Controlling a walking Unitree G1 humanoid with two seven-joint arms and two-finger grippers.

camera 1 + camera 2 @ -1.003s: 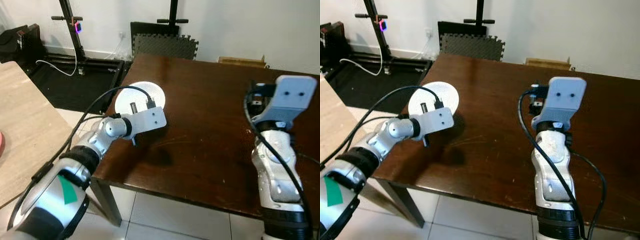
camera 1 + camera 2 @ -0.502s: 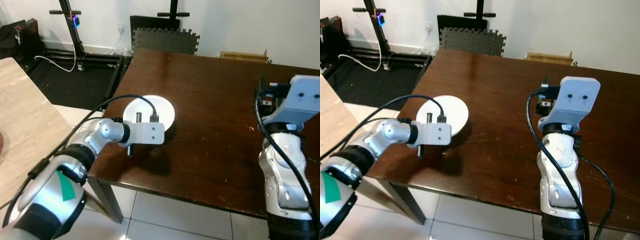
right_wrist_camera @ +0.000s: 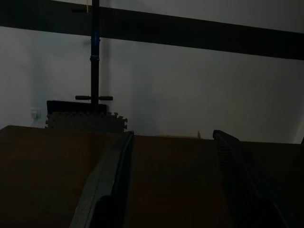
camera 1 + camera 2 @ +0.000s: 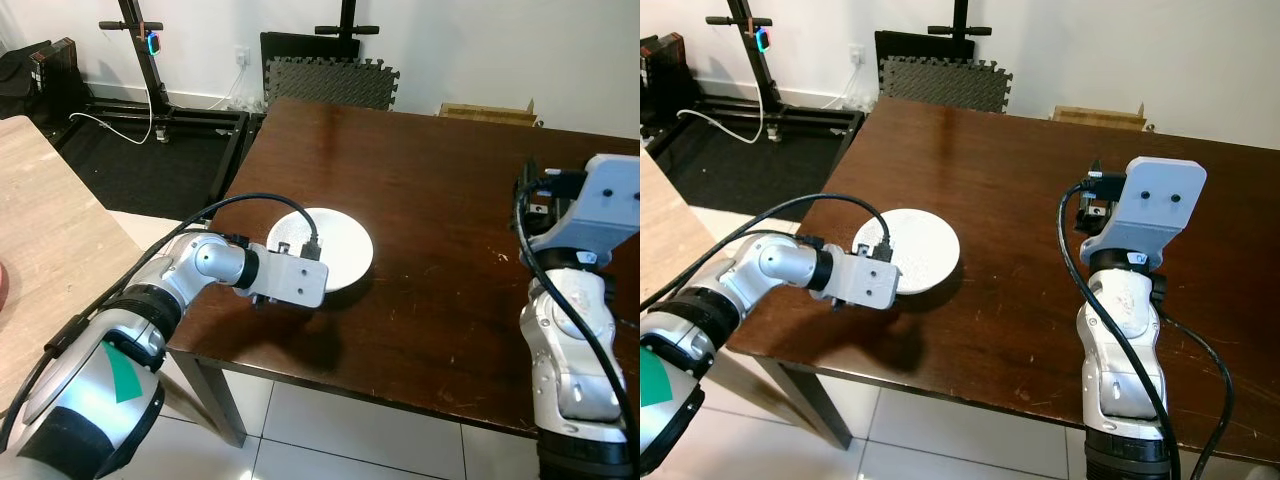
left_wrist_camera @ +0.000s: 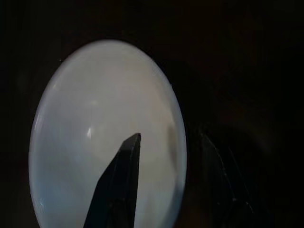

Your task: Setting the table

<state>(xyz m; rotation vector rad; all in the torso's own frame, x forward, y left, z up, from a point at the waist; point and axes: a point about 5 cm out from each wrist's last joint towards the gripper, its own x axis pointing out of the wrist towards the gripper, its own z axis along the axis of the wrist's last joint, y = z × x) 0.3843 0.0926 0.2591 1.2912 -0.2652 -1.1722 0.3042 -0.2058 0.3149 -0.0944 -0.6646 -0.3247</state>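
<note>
Plate (image 4: 335, 248) apparently not pinched by left tool (image 5: 124, 166).

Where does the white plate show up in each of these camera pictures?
Left eye view: white plate about midway across, on the dark wooden table near its left edge.
Right eye view: plate, left of centre.
Left wrist view: large pale oval behind one black finger.
Right wrist view: not in it.
Shared landmark: the left gripper's grey wrist block overlapping the plate.
</note>
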